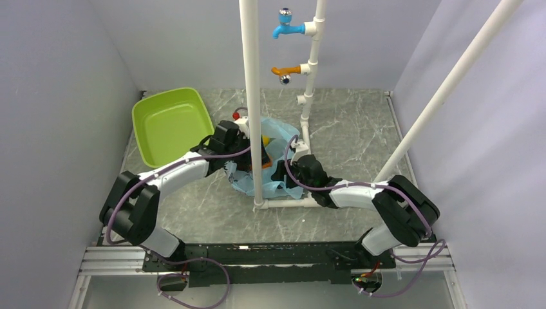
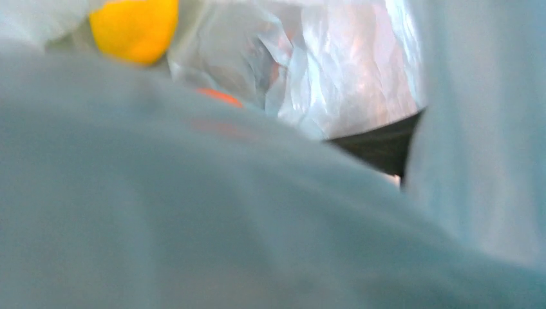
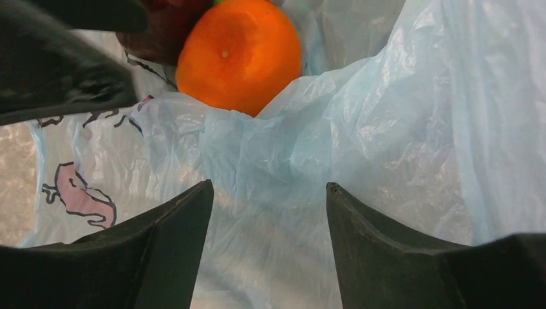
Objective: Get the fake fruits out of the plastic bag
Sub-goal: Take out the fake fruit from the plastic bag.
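Right end effector (image 3: 268,187) open above the plastic bag (image 3: 399,129); left end effector (image 1: 248,138) inside it, open. Orange fruit (image 3: 238,55) in bag mouth: likely light, rigid, slick; grip across middle.

plastic bag (image 2: 193,225): blurred close-up | dark red-purple fruit (image 3: 158,35): cut off top
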### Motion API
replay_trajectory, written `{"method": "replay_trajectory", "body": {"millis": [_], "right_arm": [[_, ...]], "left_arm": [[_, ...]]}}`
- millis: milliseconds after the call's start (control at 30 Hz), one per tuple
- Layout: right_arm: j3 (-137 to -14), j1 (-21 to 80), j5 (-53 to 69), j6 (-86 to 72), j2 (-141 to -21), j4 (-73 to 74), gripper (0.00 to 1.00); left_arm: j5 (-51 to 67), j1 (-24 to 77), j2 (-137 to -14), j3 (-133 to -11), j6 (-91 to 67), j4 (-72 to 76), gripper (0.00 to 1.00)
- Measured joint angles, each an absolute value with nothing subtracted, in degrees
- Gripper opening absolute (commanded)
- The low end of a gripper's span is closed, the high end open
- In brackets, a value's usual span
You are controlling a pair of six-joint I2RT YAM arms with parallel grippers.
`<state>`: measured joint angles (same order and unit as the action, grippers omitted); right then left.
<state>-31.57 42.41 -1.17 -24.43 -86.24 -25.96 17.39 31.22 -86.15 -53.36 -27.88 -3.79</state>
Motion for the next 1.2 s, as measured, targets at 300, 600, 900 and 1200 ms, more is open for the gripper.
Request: {"method": "replay_trajectory", "body": {"millis": [300, 600, 900, 1200], "right_arm": [[-31.3, 42.4, -1.5, -24.2, -84.8, -26.2, 0.76], [-30.6, 42.2, -1.5, -24.7, -84.8, -26.2, 0.74], [-30.6, 41.7, -1.4, -25.1, -86.0, -26.2, 0.73], [-30.6, 41.4, -1.2, -25.3, -86.5, -26.2, 0.72]], "left_arm": [[4.9, 35.3, -92.8, -59.1, -24.4, -3.7, 0.78], [-3.8, 38.0, -99.7, -62.3, -21.7, -5.1, 0.84], [-6.9, 39.2, -104.0, -64.4, -20.8, -7.0, 0.91], [-7.0, 39.2, -106.6, -65.7, -20.6, -7.9, 0.70]]}}
